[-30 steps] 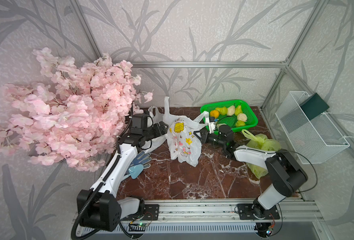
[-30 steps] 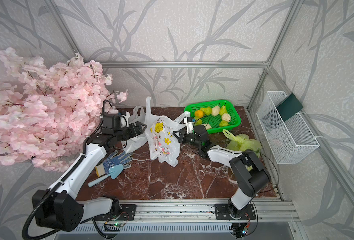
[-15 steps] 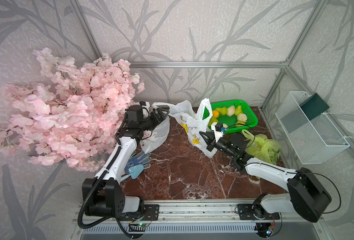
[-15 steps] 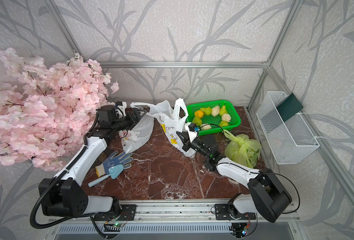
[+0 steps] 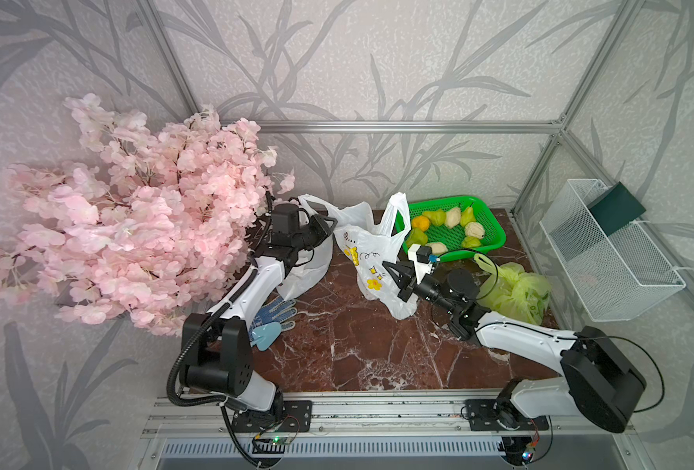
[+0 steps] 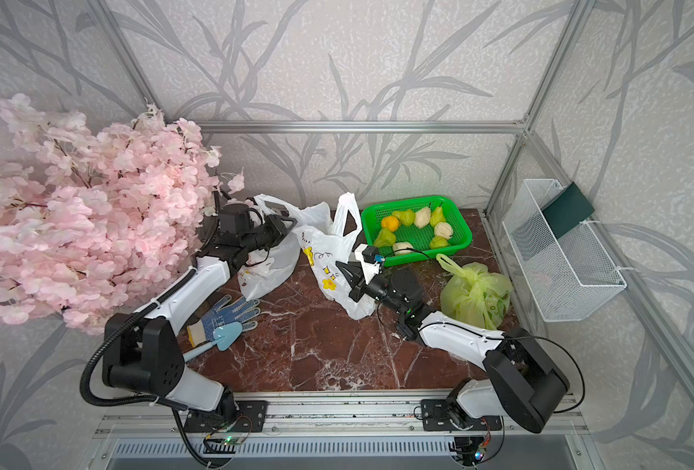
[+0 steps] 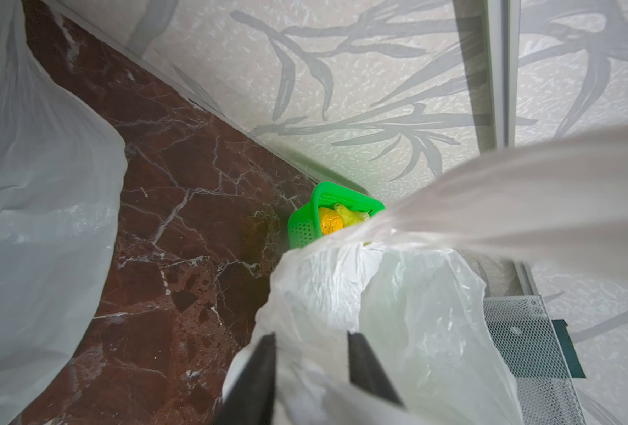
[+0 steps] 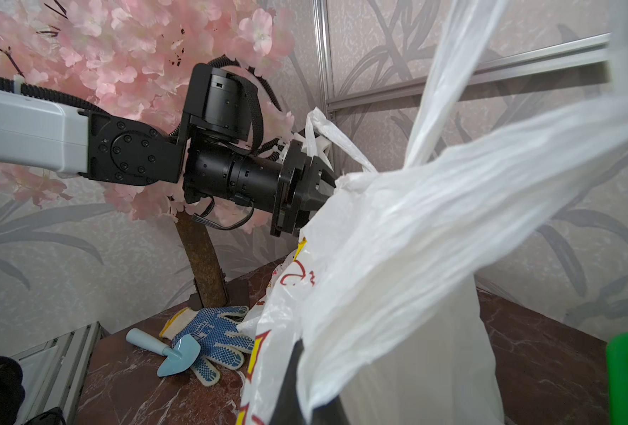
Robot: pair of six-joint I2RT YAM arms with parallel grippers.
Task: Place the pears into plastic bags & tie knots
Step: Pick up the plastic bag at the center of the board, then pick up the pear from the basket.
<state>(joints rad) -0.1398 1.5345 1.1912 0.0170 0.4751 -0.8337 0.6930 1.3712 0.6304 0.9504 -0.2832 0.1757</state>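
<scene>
A white plastic bag with yellow prints hangs stretched between both grippers. My left gripper is closing on its bunched rim. My right gripper is shut on its side near the basket. Several pears, green and cream, lie in the green basket. A second white bag slumps under my left arm. A knotted yellow-green bag sits at the right.
An orange fruit shares the basket. A blue dotted glove and a pale blue trowel lie by my left arm. The pink blossom tree crowds the left side. A white wire basket hangs on the right wall.
My right gripper lifted the white bag beside the basket, drawing it out. My left gripper followed to the bag's rim and its jaws began closing on the film.
</scene>
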